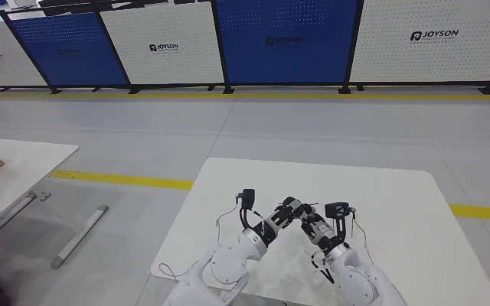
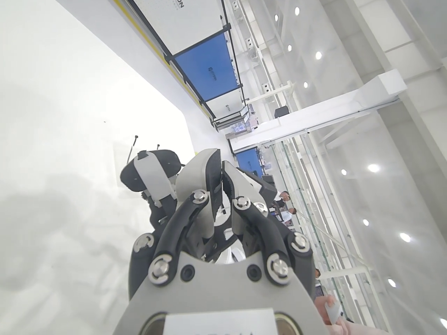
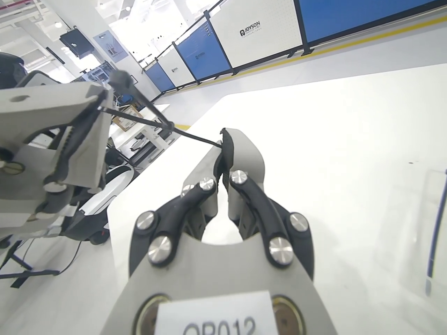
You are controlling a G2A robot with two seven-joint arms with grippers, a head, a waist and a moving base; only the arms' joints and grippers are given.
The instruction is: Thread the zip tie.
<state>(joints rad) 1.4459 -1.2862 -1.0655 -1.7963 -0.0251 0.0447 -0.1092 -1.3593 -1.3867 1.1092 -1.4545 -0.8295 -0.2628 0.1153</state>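
A thin black zip tie (image 3: pixel 195 136) is stretched in the air between my two grippers, above the white table (image 1: pixel 383 199). My right gripper (image 3: pixel 222 148) is shut on one end of the strap. From there the strap runs to a small black block (image 3: pixel 168 126). One fine strand goes on into the shut fingertips of my left gripper (image 3: pixel 102 104). A thicker stretch rises to a blurred dark end (image 3: pixel 118 78). In the left wrist view my left gripper (image 2: pixel 221 172) is pressed shut, with a bit of zip tie (image 2: pixel 132 148) sticking up beyond the right gripper (image 2: pixel 150 172). From above, the left gripper (image 1: pixel 293 209) and right gripper (image 1: pixel 308 222) nearly touch.
Both arms work near the table's front edge, left of its middle; bare tabletop stretches away behind and to the right. A second white table (image 1: pixel 31 161) stands off to the left. Blue and white pegboard panels (image 1: pixel 287 38) line the far floor.
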